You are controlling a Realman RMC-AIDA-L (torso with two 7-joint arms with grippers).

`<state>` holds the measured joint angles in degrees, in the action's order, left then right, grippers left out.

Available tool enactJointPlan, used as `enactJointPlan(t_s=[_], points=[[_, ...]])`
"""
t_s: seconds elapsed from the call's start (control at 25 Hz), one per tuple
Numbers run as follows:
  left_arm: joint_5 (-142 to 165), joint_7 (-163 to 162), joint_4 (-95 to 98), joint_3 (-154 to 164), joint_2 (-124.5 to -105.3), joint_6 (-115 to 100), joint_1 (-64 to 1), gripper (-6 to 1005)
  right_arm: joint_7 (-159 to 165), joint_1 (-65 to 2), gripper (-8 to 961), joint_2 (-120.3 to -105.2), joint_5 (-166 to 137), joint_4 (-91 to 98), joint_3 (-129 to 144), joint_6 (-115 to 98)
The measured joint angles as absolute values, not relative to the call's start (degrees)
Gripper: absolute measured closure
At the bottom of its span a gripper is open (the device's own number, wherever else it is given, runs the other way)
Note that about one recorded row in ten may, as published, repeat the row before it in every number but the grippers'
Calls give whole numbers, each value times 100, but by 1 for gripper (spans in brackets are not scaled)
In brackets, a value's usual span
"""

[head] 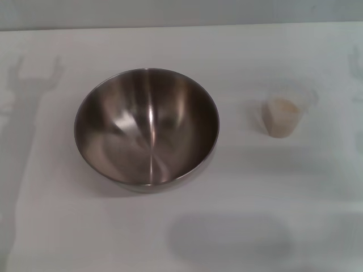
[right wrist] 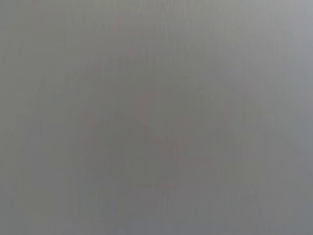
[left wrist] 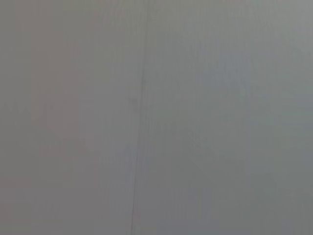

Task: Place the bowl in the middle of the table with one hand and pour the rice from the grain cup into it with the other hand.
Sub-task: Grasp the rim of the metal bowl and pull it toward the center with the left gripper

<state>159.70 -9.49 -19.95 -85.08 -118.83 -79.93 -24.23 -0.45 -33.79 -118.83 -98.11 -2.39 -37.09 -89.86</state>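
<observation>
The stainless-steel bowl (head: 146, 129) stands upright and empty on the white table (head: 187, 226), left of the table's middle in the head view. The clear grain cup (head: 283, 115) stands upright to the right of the bowl, apart from it, filled with pale rice (head: 282, 107). Neither gripper shows in any view. A faint shadow of an arm falls on the table at the far left. Both wrist views show only a plain grey surface.
The table's far edge (head: 181, 26) runs along the top of the head view, with a grey wall behind it. A soft shadow lies on the table near the front middle.
</observation>
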Motion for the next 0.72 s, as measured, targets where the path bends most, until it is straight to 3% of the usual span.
enactJointPlan(t_s=[0.72], points=[[15970, -1024, -2012, -8437, -11867, -7917, -2442, 130, -44, -3389, 364, -11883, -9808, -255, -3709, -9069]])
